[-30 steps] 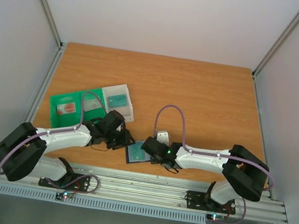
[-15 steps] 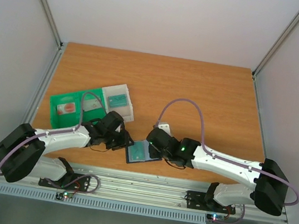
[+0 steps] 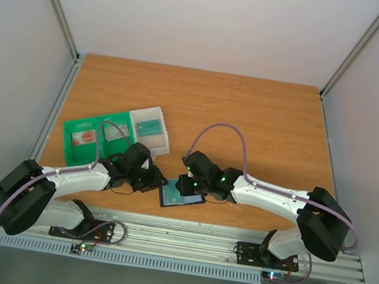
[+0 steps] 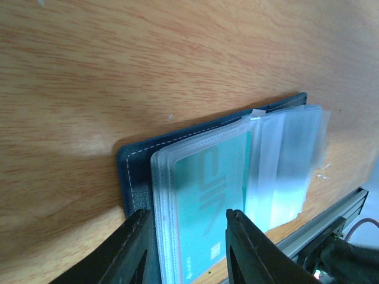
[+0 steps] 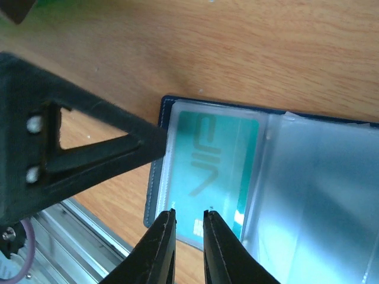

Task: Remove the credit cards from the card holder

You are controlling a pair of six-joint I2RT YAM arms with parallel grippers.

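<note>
The dark navy card holder (image 3: 180, 198) lies open on the table near the front edge, with a teal credit card (image 3: 176, 194) in its clear sleeves. In the left wrist view my left gripper (image 4: 186, 248) is open, its fingers straddling the sleeve stack and teal card (image 4: 207, 195) at the holder's (image 4: 133, 171) left edge. In the right wrist view my right gripper (image 5: 188, 248) is open by a narrow gap just over the near edge of the teal card (image 5: 213, 160). Both grippers (image 3: 157, 179) (image 3: 187, 184) meet at the holder.
A green bin (image 3: 74, 128) holds a pale card with a red mark (image 3: 84, 137). A white bin (image 3: 163, 134) beside it holds a teal card (image 3: 149, 127). The metal rail (image 3: 175, 236) runs just in front of the holder. Loose clear sleeves (image 5: 320, 189) fan to the right.
My right gripper has risen and moved left, above the holder's teal card. My left gripper has shifted slightly but stays at the holder's left edge.
</note>
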